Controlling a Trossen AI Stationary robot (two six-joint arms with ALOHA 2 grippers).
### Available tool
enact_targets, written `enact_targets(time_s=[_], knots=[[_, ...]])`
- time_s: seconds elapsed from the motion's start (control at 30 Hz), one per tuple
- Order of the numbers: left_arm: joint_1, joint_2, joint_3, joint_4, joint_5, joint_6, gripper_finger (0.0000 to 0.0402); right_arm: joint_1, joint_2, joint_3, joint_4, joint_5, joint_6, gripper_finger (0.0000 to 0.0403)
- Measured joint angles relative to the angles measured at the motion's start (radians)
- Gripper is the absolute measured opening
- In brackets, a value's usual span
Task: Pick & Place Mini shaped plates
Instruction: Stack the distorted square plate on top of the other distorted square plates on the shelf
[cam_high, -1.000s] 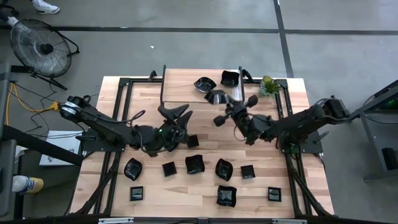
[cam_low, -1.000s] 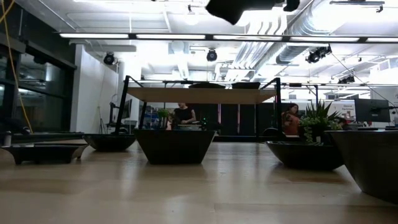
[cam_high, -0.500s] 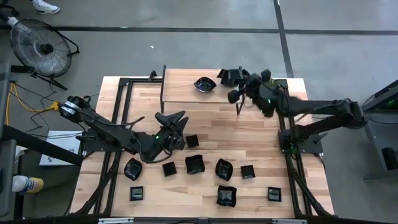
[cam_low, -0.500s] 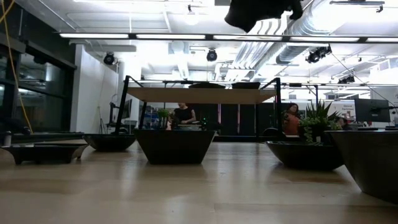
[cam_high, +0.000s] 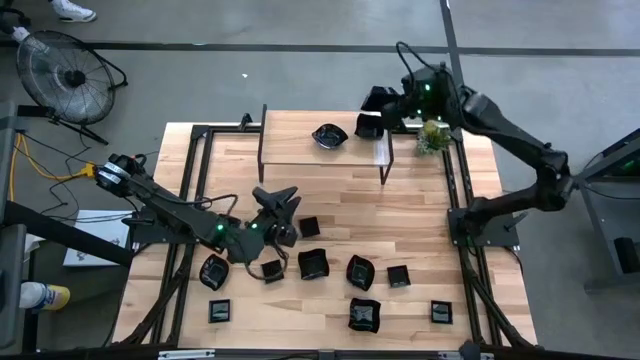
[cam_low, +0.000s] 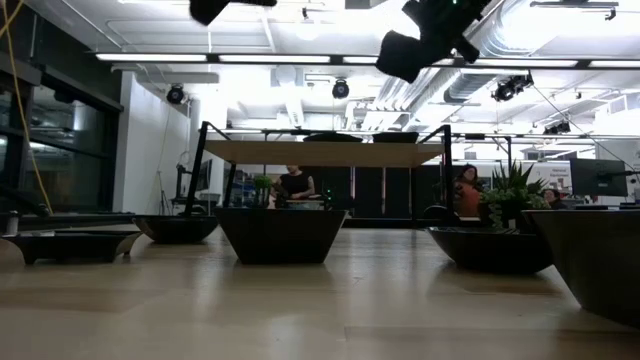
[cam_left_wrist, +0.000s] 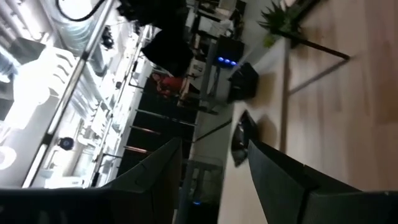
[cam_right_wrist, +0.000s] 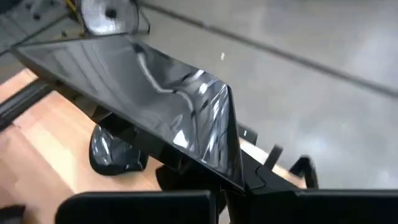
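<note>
- Holding a glossy black square plate (cam_right_wrist: 155, 106) in its closed fingers, the right claw (cam_high: 385, 108) hangs over the far edge of the tabletop (cam_high: 420, 200), above the raised shelf (cam_high: 300, 150).
- Just beside this claw, toward the left arm, a wavy-edged plate (cam_high: 329, 135) rests on the shelf; on the claw's other side stands a small green plant (cam_high: 432, 137).
- The left claw (cam_high: 283, 197) is over the middle of the tabletop, with its fingers (cam_left_wrist: 283, 177) partly open and nothing between them.
- Just beside the left claw lies a small square plate (cam_high: 309, 227).
- Nearer to the front edge than the left claw, more black plates lie in two loose rows, for example a leaf-like one (cam_high: 213, 271), a deep square one (cam_high: 313, 264) and a flat square one (cam_high: 441, 312).
</note>
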Motion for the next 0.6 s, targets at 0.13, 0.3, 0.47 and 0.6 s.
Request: enact_targets(time_s=[0.13,0.3,0.47,0.6], knots=[[-0.004,0.000,0.000,-0.244,-0.001,-0.230,0.0179,-0.076,0.079,0.068,-0.109,-0.100,-0.002,0.0000],[-0.004,0.000,0.000,-0.553,0.001,-0.567,0.0179,-0.133,0.195,0.141,-0.217,-0.228,-0.025,0.0000],[-0.005,-0.007,0.000,-0.840,0.009,-0.878,0.0179,-0.173,0.300,0.236,-0.309,-0.372,-0.054,0.0000],[-0.020,-0.030,-0.001,-1.063,0.016,-1.112,0.0179,-0.185,0.364,0.315,-0.399,-0.395,-0.085,0.0000]])
